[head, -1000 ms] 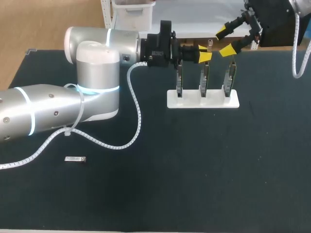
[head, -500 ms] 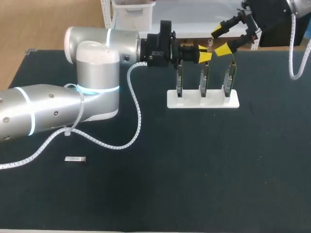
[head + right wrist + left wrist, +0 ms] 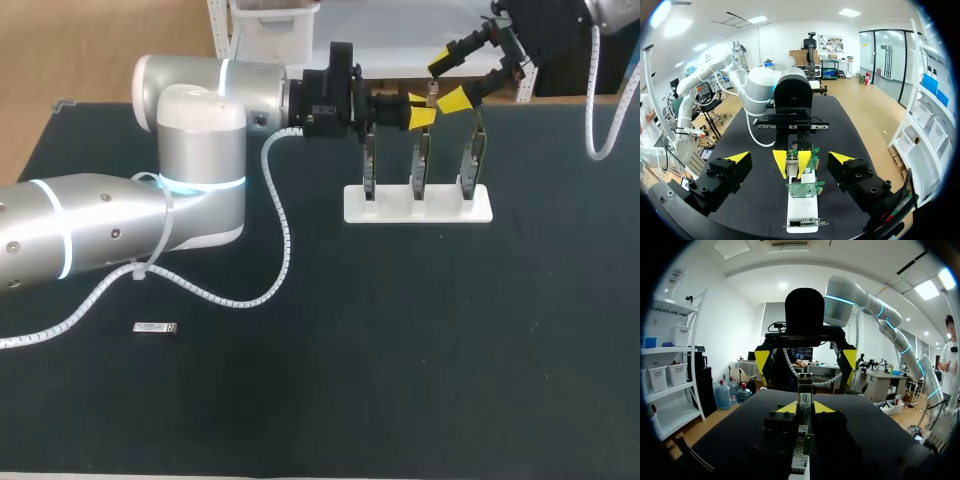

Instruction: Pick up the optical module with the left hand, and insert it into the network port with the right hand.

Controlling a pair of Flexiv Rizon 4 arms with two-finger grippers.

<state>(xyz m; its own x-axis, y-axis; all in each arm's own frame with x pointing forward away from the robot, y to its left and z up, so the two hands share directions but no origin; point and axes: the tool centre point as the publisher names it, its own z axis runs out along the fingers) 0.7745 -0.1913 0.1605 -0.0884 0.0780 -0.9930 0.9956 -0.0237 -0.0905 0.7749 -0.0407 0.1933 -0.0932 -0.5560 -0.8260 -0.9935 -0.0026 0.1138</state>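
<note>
A small silver optical module (image 3: 431, 95) sticks up from my left gripper (image 3: 420, 111), which is shut on it above the middle card of a white stand (image 3: 430, 212). In the left wrist view the module (image 3: 804, 392) stands upright between the yellow tips of the left gripper (image 3: 805, 408). My right gripper (image 3: 447, 82) hangs wide open just right of the module, one finger on either side of it without touching. From the right wrist the right gripper (image 3: 790, 157) faces the left gripper (image 3: 791, 161) and the module (image 3: 792, 165). Three upright green cards (image 3: 473, 155) with ports stand in the stand.
A second silver module (image 3: 155, 327) lies flat on the black mat (image 3: 400, 340) at the front left. My left arm (image 3: 190, 150) stretches across the back left. The green cards (image 3: 805, 189) and the white stand (image 3: 802, 212) lie under both grippers.
My right gripper has moved left and slightly back, closing in around the module held by the left gripper. The left arm has kept still.
</note>
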